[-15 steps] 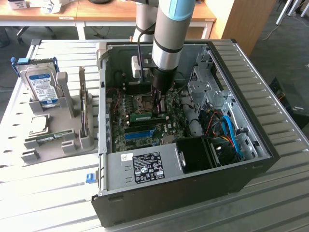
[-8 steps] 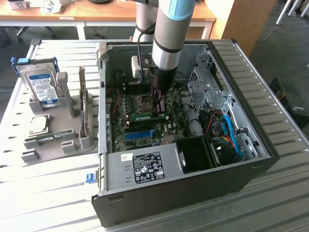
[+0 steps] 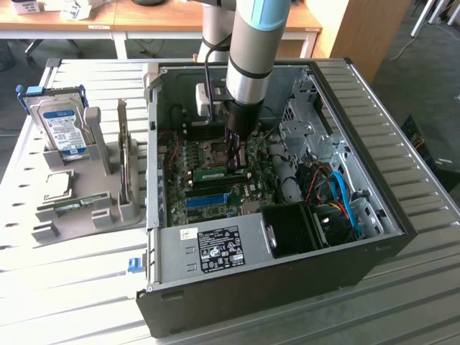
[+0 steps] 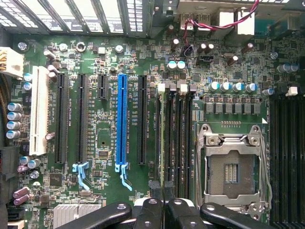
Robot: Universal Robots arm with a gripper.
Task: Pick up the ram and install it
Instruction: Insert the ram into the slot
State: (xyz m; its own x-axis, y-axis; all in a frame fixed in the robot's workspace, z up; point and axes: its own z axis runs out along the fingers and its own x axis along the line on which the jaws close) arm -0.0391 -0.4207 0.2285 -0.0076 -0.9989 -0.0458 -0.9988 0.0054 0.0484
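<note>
The ram (image 3: 213, 173) is a narrow green stick lying along a memory slot on the motherboard inside the open computer case (image 3: 402, 215). My gripper (image 3: 235, 165) reaches straight down onto the end of the stick nearest the exterior view's right. In the wrist view the ram (image 4: 162, 133) shows edge-on as a thin pale line that runs out from between my black fingertips (image 4: 156, 187). My gripper (image 4: 163, 188) is shut on that edge. The blue motherboard slot (image 3: 207, 201) (image 4: 122, 119) lies a few slots away.
An empty processor socket (image 4: 232, 167) sits close beside the memory slots. Cables and a drive cage (image 3: 309, 136) crowd the case's right side, with a black shroud (image 3: 291, 230) and power supply (image 3: 215, 248) in front. A grey fixture (image 3: 108, 201) outside holds a hard drive (image 3: 61, 126) and another green stick (image 3: 75, 206).
</note>
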